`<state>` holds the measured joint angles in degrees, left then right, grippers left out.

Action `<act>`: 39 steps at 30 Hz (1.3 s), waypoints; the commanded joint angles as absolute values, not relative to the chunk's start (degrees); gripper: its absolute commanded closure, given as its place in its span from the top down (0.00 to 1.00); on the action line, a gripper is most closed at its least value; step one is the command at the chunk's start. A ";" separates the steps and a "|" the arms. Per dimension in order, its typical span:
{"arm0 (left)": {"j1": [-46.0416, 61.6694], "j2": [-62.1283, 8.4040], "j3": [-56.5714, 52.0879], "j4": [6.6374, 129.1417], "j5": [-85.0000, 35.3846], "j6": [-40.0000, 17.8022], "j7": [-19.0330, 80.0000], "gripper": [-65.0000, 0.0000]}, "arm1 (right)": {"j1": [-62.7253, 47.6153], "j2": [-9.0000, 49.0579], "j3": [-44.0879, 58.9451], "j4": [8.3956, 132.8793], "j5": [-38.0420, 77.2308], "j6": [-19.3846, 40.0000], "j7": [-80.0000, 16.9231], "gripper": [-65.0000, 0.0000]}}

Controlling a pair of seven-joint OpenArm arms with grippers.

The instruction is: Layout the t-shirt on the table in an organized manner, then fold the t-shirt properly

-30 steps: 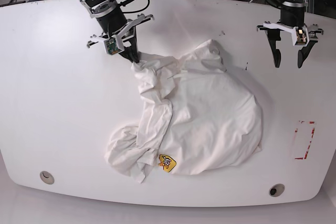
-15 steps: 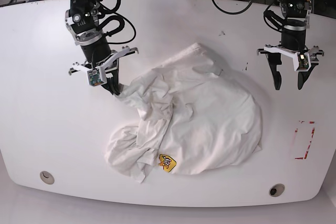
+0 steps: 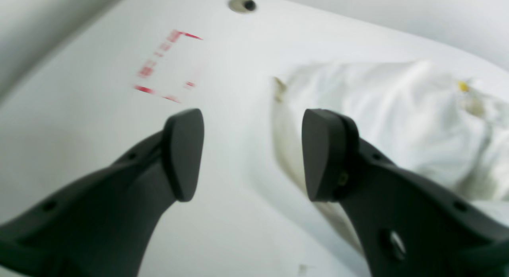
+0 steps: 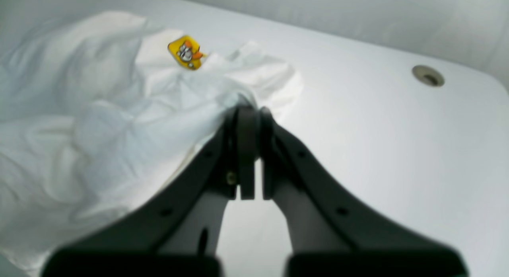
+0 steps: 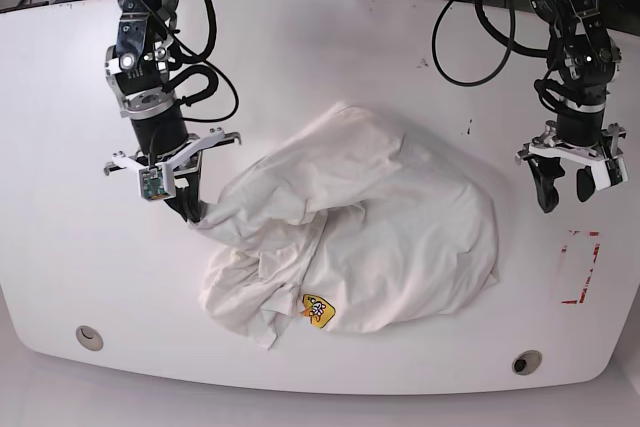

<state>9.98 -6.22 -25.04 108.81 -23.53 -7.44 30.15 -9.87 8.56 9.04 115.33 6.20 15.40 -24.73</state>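
A: Shirt status? Where's it sitting rn?

B: T-shirt (image 5: 400, 237) is bunched mid-table (image 5: 60, 147), lumpy, one end drawn toward the right gripper (image 5: 189, 209). Small yellow patch (image 5: 318, 309) shows near the front edge.

A: Right gripper got cloth?

B: Yep, jaws pinched tight on a fold of fabric, clear in the right wrist cam (image 4: 248, 121). Fabric runs from the tips in a taut ridge back to the pile.

A: And the left gripper?

B: Left gripper (image 5: 564, 190) has jaws wide apart, nothing in them. It hangs over bare table just beside the shirt's edge, near the red tape marks (image 5: 578, 267). Left wrist cam (image 3: 250, 149) shows the cloth edge right by one finger (image 3: 322, 149).

A: So how to do this spread well?

B: My read: layout's barely started, shirt is nowhere near flat. Pull low and slow w/ the right so the fold doesn't slip out. Left should come down onto the near hem and pinch, then both draw apart to tension the body. Risk imo: dragging the whole heap instead of opening it, since nothing anchors the far side.
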 commanded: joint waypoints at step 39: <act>-6.55 -4.97 -21.58 76.79 -28.62 -16.04 30.99 0.57 | 14.99 14.37 15.16 116.53 6.64 20.97 -26.07 0.01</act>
